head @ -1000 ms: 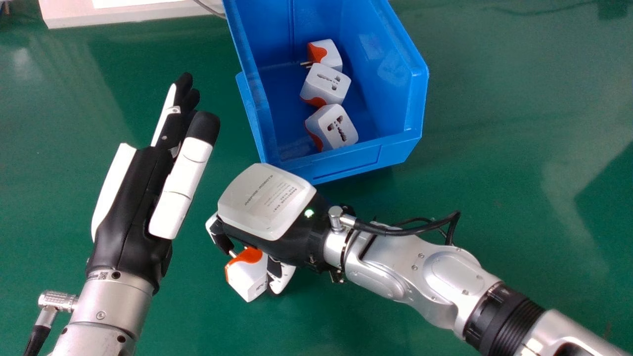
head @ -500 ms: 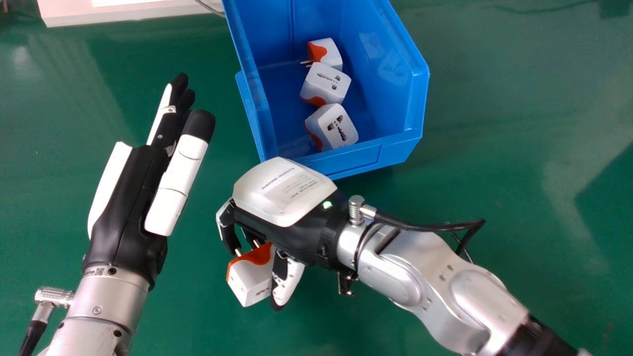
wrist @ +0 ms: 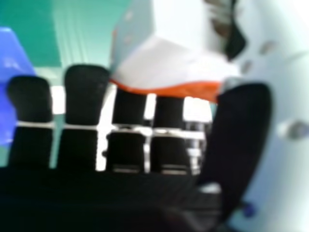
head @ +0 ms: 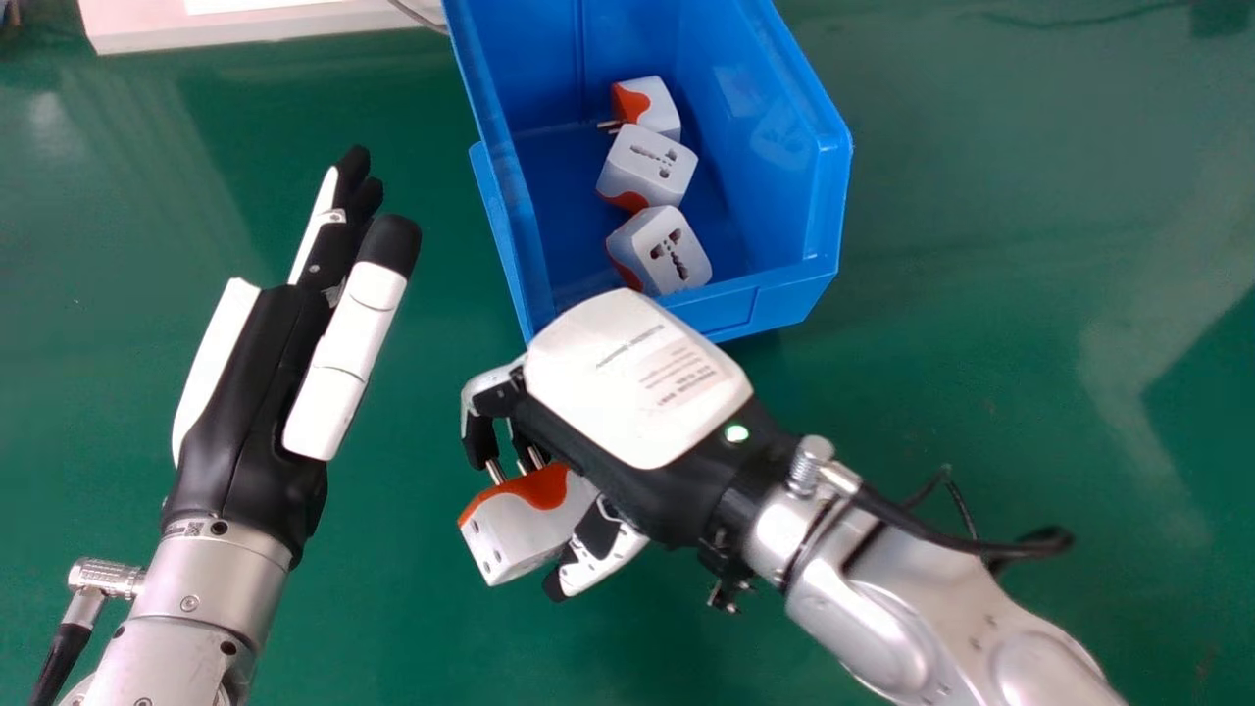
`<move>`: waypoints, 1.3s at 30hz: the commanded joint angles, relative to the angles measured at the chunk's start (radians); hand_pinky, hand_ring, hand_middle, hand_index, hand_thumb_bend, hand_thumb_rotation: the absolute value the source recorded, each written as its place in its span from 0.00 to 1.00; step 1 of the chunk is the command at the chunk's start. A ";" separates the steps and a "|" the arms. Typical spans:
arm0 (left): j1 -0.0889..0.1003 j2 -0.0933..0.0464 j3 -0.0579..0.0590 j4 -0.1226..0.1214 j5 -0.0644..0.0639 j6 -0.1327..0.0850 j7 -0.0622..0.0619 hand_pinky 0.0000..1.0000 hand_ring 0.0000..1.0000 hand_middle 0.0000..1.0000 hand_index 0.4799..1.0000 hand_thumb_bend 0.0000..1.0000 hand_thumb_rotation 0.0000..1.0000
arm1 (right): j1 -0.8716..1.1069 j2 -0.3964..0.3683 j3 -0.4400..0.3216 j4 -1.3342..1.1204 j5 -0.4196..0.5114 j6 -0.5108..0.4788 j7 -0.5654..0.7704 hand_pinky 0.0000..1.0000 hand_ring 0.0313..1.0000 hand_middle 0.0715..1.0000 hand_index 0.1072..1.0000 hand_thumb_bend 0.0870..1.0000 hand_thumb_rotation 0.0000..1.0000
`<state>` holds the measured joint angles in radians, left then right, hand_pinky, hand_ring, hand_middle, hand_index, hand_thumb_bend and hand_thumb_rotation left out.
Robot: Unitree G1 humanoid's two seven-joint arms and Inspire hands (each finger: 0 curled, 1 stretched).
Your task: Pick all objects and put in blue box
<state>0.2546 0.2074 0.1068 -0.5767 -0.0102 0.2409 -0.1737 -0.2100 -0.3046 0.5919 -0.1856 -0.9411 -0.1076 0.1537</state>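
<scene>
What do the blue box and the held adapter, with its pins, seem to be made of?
Blue box: probably moulded plastic, glossy, judging by its soft reflections. Adapter: likely hard plastic, satin, from its smooth faces. Pins: apparently metal, from their silvery shine.

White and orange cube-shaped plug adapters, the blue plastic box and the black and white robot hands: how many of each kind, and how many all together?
Plug adapters: 4 (3 inside the box, 1 held)
Blue box: 1
Robot hands, left hand and right hand: 2
Total: 7
</scene>
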 commanded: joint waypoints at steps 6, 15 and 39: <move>-0.025 0.011 0.024 0.017 -0.025 -0.035 -0.011 0.98 1.00 1.00 1.00 0.83 1.00 | 0.083 -0.030 -0.094 -0.199 0.008 0.039 0.064 0.32 0.35 0.44 0.42 0.45 0.02; -0.040 0.018 0.035 0.039 -0.033 -0.048 -0.022 0.99 1.00 1.00 1.00 0.84 1.00 | 0.163 -0.037 -0.202 -0.335 0.022 0.058 0.088 0.34 0.39 0.47 0.42 0.45 0.01; -0.056 0.027 0.049 0.089 -0.037 -0.086 -0.034 0.98 1.00 1.00 1.00 0.86 1.00 | -0.022 -0.014 -0.361 -0.243 0.010 0.111 0.067 0.34 0.41 0.49 0.43 0.45 0.00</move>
<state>0.2074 0.2255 0.1467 -0.4782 -0.0404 0.1813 -0.2082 -0.1757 -0.3242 0.2380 -0.4459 -0.9215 0.0028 0.2434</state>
